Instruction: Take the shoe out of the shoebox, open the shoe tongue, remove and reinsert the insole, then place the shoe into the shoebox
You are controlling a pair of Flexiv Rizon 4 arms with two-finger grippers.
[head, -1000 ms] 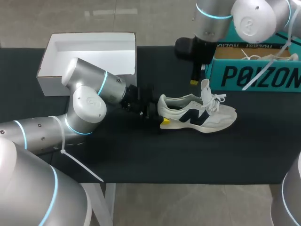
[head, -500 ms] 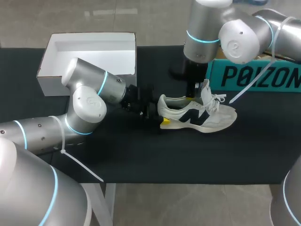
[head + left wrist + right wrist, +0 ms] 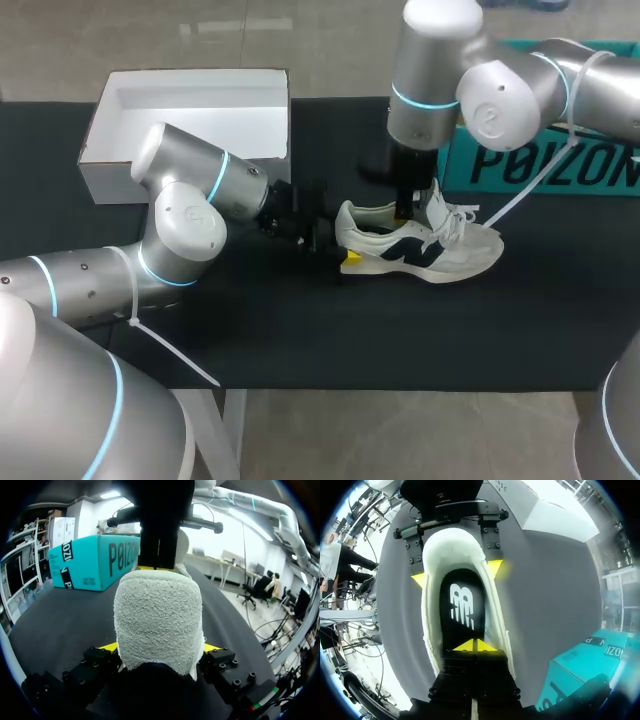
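Black table [image 3: 250, 330] bears a likely light, soft shoe [image 3: 440, 250], heel pinched by left gripper [image 3: 159, 647]; right gripper [image 3: 472, 645], tips pressed together, hangs over the probably floppy insole [image 3: 462, 605], best lifted by its edge.

Table [image 3: 300, 330] covered in black cloth. An open white box [image 3: 100, 175] lies at the far left corner, its hollow side up. A teal shoebox [image 3: 490, 160] lies at the far right, running past the right edge of the head view. A white shoe [image 3: 440, 255] with dark side marking stands on its sole near the table's middle, toe toward the right edge.
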